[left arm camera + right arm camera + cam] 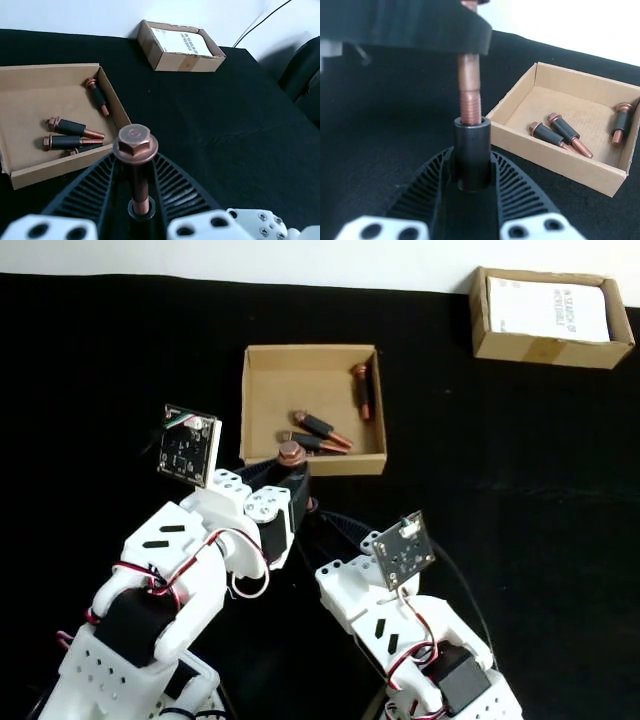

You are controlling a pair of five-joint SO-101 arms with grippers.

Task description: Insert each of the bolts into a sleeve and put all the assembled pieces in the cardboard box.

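Note:
My left gripper is shut on a copper bolt, held upright just in front of the cardboard box. In the left wrist view the bolt points down between the ribbed black fingers. Its threaded tip sits in the mouth of a black sleeve. My right gripper is shut on that sleeve, directly under the left gripper. Four assembled pieces lie in the box: two side by side, a third partly hidden beside them at the near wall, and one by a side wall.
A second cardboard box with a white sheet in it stands at the table's far right corner, also seen as the box from the left wrist. Black cloth covers the table. Both arm bases crowd the near edge.

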